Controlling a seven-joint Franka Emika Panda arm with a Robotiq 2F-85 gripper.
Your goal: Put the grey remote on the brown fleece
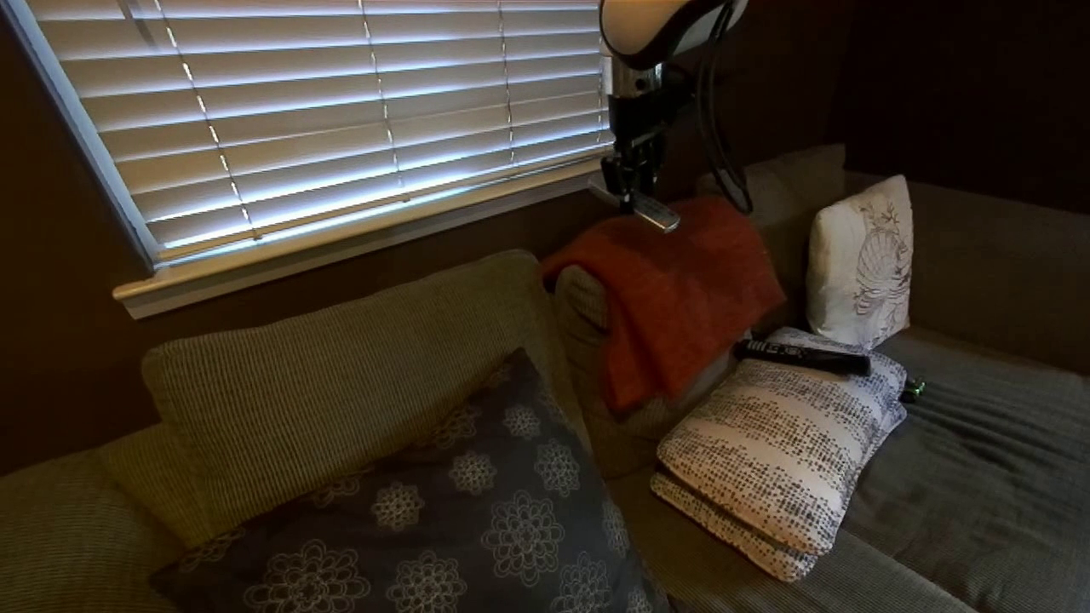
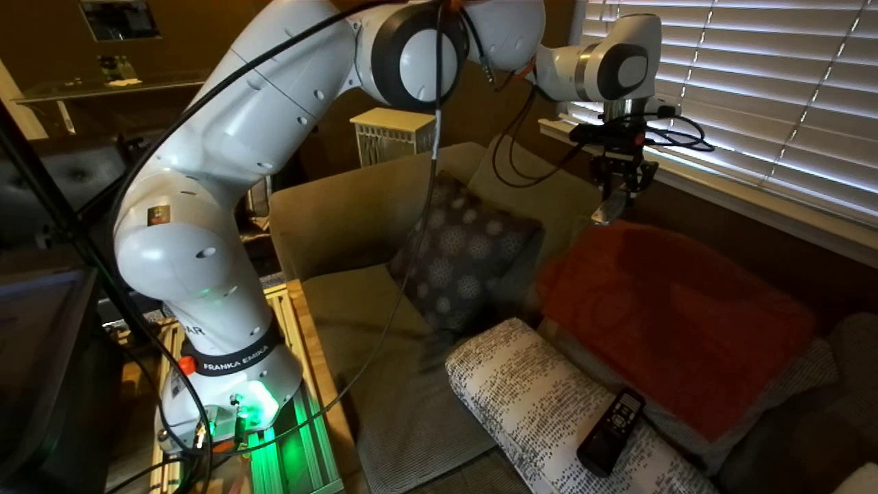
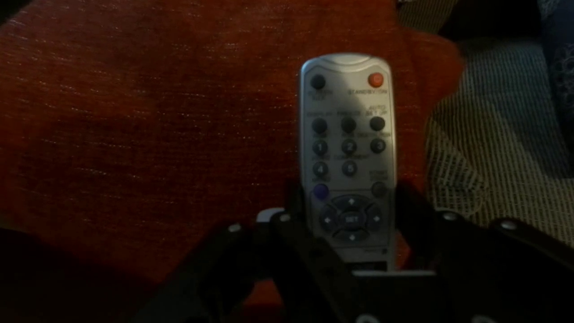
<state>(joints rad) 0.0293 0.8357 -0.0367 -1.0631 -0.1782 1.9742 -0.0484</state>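
The grey remote [image 3: 349, 107], a slim light-grey remote with dark buttons and one red button, is held face up between the fingers of my gripper [image 3: 351, 204]. The fingers press its two long sides. The remote also shows in both exterior views [image 1: 656, 213] [image 2: 609, 208] below my gripper [image 1: 634, 189] [image 2: 623, 180]. The brown fleece [image 1: 694, 294], rust-orange, is draped over the sofa back cushion [image 2: 672, 309]. In the wrist view the fleece [image 3: 157, 134] lies behind the remote. The remote hangs near the fleece's upper edge; I cannot tell the exact gap.
A black remote [image 1: 805, 358] [image 2: 610, 432] lies on white-and-grey patterned pillows [image 1: 766, 443]. A dark flower-patterned cushion [image 1: 511, 494] leans on the sofa. A cream cushion [image 1: 860, 264] stands beyond the fleece. The window sill [image 1: 383, 221] and blinds are close behind the gripper.
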